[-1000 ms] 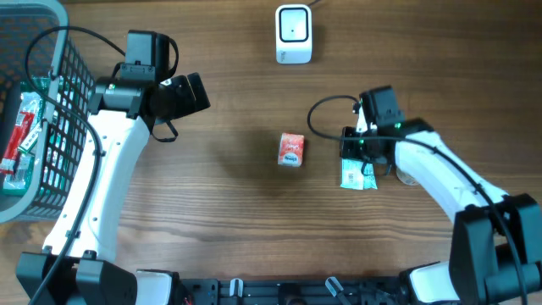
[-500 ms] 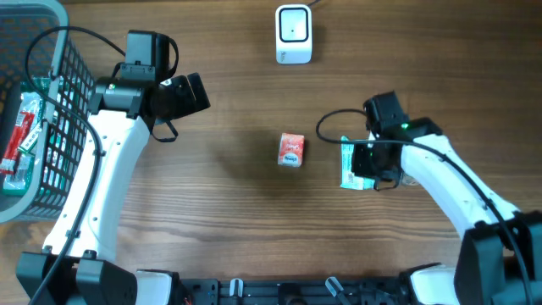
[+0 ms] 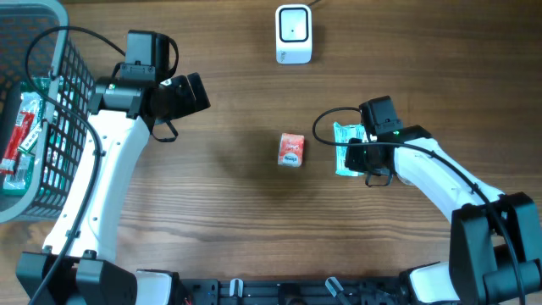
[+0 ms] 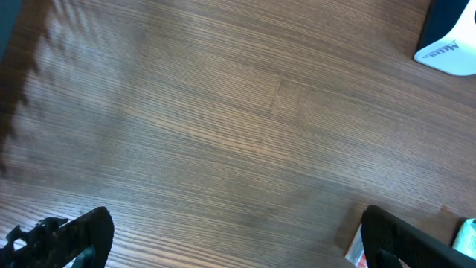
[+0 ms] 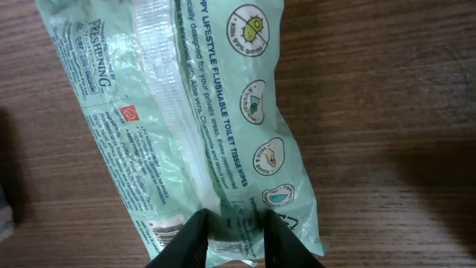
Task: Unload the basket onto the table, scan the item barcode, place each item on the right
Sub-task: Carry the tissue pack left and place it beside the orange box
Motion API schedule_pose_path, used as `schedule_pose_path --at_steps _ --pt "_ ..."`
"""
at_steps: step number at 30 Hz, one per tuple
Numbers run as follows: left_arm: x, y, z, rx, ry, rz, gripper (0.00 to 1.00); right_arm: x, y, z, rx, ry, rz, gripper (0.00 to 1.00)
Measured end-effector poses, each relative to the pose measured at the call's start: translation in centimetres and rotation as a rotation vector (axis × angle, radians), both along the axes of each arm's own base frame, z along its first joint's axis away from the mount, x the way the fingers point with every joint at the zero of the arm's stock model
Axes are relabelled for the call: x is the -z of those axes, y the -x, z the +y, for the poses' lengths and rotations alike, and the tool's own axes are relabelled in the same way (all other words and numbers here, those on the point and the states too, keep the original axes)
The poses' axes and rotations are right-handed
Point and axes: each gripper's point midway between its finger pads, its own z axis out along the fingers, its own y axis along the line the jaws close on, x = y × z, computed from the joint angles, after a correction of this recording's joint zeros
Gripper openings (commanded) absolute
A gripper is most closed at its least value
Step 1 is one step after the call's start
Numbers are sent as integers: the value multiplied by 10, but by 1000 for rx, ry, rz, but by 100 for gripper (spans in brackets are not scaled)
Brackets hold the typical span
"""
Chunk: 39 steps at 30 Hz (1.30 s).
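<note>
1. The view from above shows the whole tabletop (image 3: 229, 212). The white scanner (image 3: 294, 34) is at the far edge, a small red box (image 3: 291, 150) is in the middle, and a grey plastic basket (image 3: 59, 93) with packets in it is at the left
2. Only the right wrist view shows the grip up close. The right pincer (image 5: 234, 242) is nearly closed, and its two dark fingertips (image 5: 190, 242) pinch the flat end of the green pack (image 5: 186, 112)
3. From above, the green pack is just to the right of the red box, not touching it, and well apart from the white scanner. The views do not show if it rests on the wood or hangs just over it
4. The left wrist view shows mostly bare wood, with one corner of the white scanner at the top right. The left pincer (image 3: 196, 91) is spread as wide as it goes and holds nothing
5. The green pack is long, soft and puffy, made of shiny, crinkly, pale green plastic. A white seam runs down its middle. It has dark green words, a row of round pictures and a small red mark. Near the pinched end is a patch of thin black lines, too small to read
6. The tabletop is brown wood with fine straight lines. The white scanner is a smooth, rounded box with a dark window. The basket is moulded plastic with a grid of holes
</note>
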Motion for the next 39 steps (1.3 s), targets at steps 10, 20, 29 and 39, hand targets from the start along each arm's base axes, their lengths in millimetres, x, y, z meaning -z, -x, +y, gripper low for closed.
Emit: schedule_pose_path --at_steps 10,20,29,39 --pt "0 0 0 0 0 0 100 -54 -30 34 -37 -154 -17 40" --pt "0 0 0 0 0 0 100 -77 -51 85 -136 -250 -133 39" --pt "0 0 0 0 0 0 100 -22 -33 137 -204 -182 -63 39" --pt "0 0 0 0 0 0 100 2 -33 144 -187 -167 -26 4"
